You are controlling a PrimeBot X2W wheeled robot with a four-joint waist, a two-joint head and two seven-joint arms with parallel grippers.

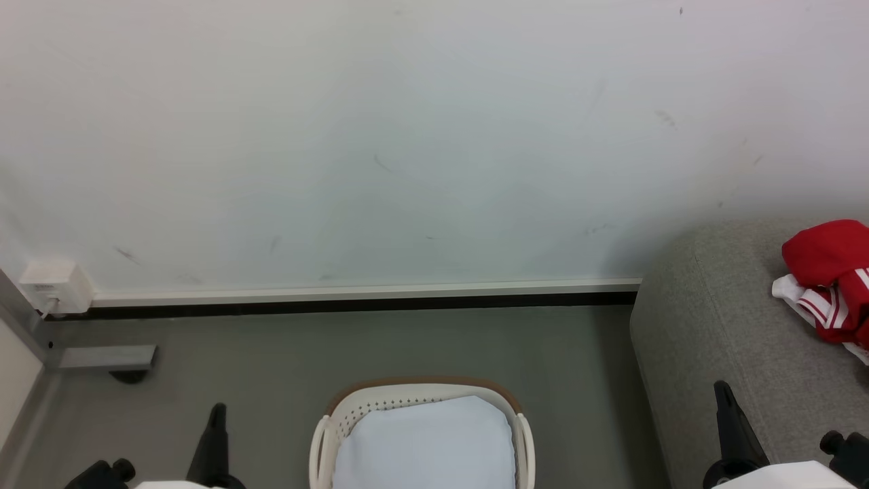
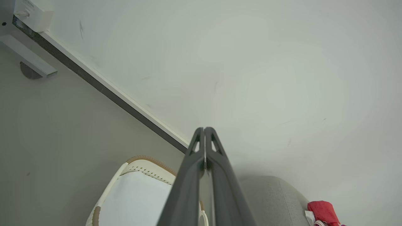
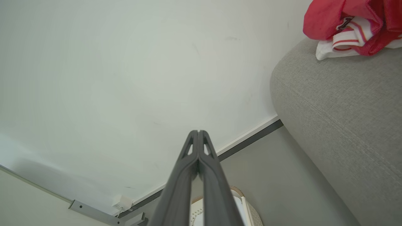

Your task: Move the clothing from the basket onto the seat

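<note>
Clothing [image 3: 345, 18] rests on seat [image 3: 339, 110], well apart from pressed-together right gripper [image 3: 198, 131].

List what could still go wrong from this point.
1. The clothing sits bunched near the seat's rounded end; its white part might slide off.
2. A pale sheet lies in the basket; a grab there might lift it by mistake.
3. The right pincer, shut, appears close beside the seat; a swing could brush the upholstery.
</note>
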